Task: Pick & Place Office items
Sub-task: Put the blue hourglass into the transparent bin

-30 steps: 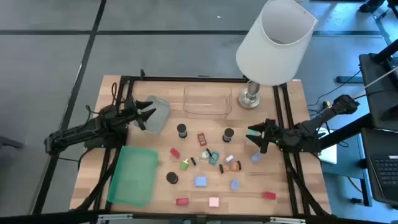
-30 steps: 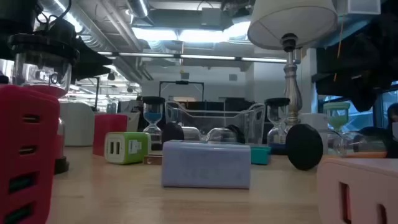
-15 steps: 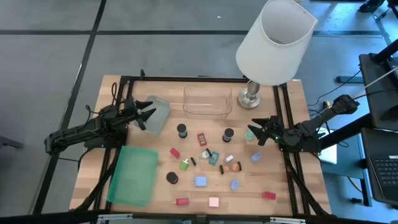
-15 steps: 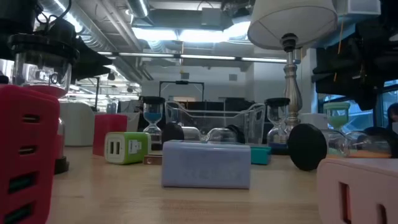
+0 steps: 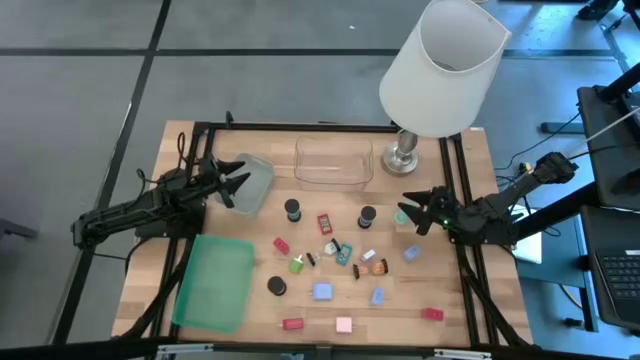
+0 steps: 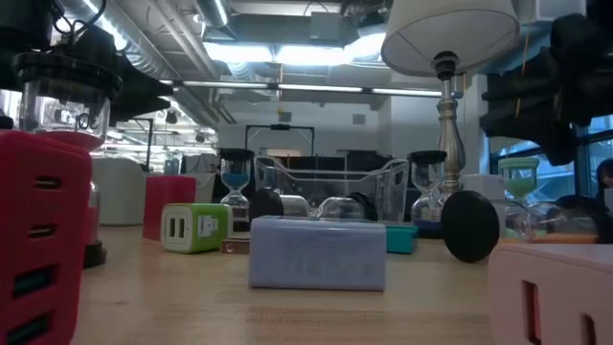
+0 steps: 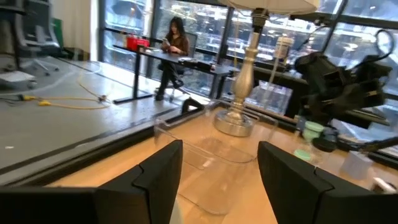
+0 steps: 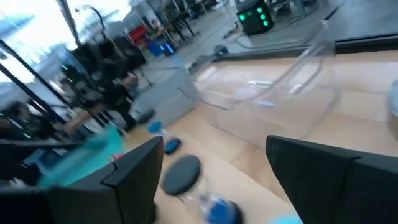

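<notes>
Near edge items: I read a red block (image 5: 292,324), a pink block (image 5: 344,325) and a second red block (image 5: 432,314) along the table's front edge, all lying free.
Centre scatter: The office items (image 5: 335,252) lie spread over the middle of the table, between the flat green lid (image 5: 214,281) and the right frame rail; dark cylinders (image 5: 291,210) stand among them. None is in a tray.
Right gripper: The right gripper (image 5: 416,213) hangs above the table's right side, near a dark cylinder (image 5: 367,216) and a green-topped piece (image 5: 402,215). Its fingers are spread and hold nothing.
Change, right arm: Against the picture a second ago, I see the right gripper shifted back toward the lamp base (image 5: 403,157), away from the pale blue piece (image 5: 411,254) it stood nearer to. Over the last half second it has hardly moved.
Left gripper: The left gripper (image 5: 234,181) waits at the near clear tray (image 5: 258,178), fingers wide, empty, unchanged in position.
Far tray: A second clear tray (image 5: 333,162) sits beside the lamp base, empty as far as I can see.
Meaning for task: I judge the right arm is lining up on a first pick; no item has been placed yet.
</notes>
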